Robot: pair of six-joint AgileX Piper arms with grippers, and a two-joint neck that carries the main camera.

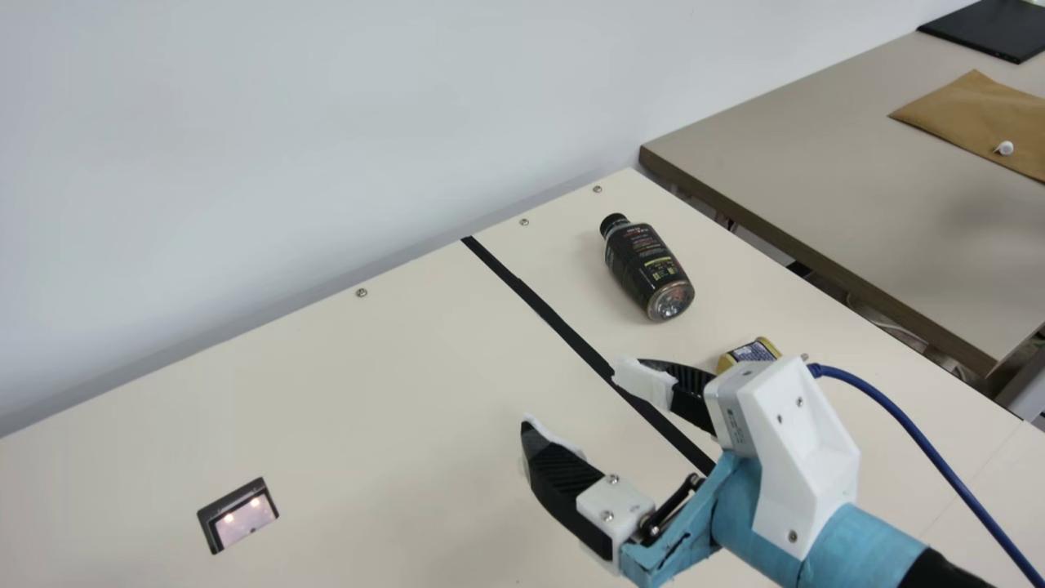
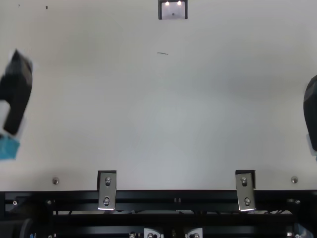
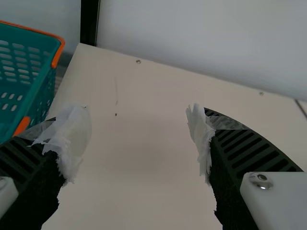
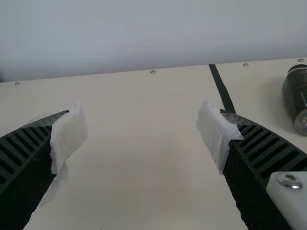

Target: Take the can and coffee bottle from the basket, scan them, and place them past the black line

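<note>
Left claw (image 3: 137,127) and right claw (image 1: 573,398) gape empty. Past the line (image 1: 563,328) in main view: bottle (image 1: 643,263) at the right claw's one o'clock, can (image 1: 749,352) half-past two; lift before retreating.

Past the black line (image 1: 565,328), the dark coffee bottle (image 1: 645,268) lies sideways near the partly hidden gold-and-blue can (image 1: 753,351).

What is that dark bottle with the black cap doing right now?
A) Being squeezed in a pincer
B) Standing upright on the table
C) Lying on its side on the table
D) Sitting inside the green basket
C: the dark bottle lies on its side on the table, past the black line, with its round base in view.
</note>
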